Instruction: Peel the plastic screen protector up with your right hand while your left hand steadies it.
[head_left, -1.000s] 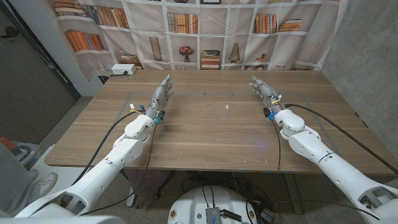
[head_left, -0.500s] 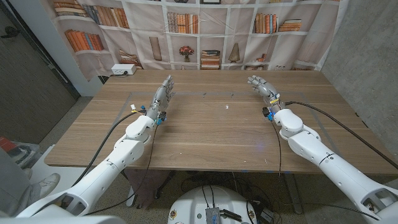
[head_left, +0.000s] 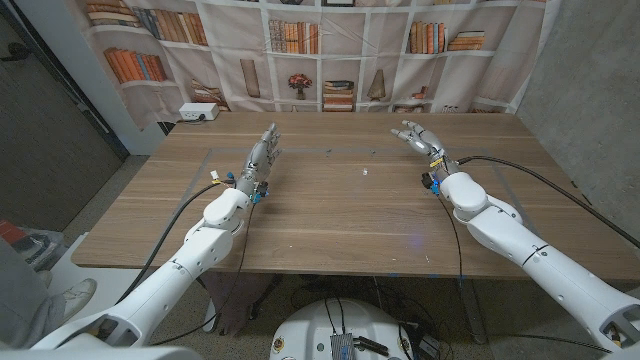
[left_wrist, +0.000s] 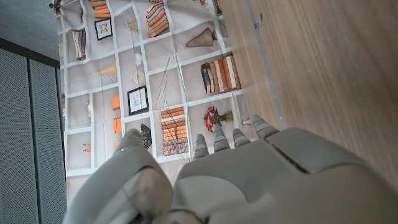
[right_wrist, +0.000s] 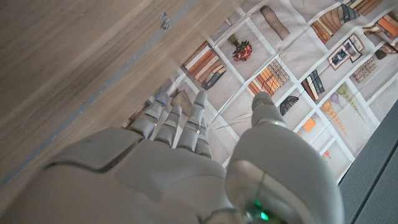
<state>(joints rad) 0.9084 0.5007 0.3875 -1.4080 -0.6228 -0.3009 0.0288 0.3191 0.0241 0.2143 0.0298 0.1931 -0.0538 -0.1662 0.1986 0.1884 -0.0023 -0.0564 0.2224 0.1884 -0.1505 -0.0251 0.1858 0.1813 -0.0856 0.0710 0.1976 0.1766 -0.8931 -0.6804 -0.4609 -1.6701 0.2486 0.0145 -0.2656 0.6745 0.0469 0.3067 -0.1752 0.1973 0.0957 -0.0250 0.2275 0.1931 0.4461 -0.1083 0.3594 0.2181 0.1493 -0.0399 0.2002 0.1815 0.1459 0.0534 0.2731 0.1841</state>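
Screen protector (head_left: 352, 160) flat on wooden table (head_left: 340, 225), bookshelf backdrop (head_left: 330, 55).

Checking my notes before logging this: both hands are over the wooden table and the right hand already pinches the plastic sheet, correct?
Not quite. In the head view the right hand holds nothing, its fingers spread apart. The left hand is likewise over the wooden table.

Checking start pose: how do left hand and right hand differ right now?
The left hand keeps its fingers straight and close together; the right hand has its fingers spread and curling inward. The left hand points toward the far edge; the right hand angles toward the table centre. Both hold nothing, near the table's far side.
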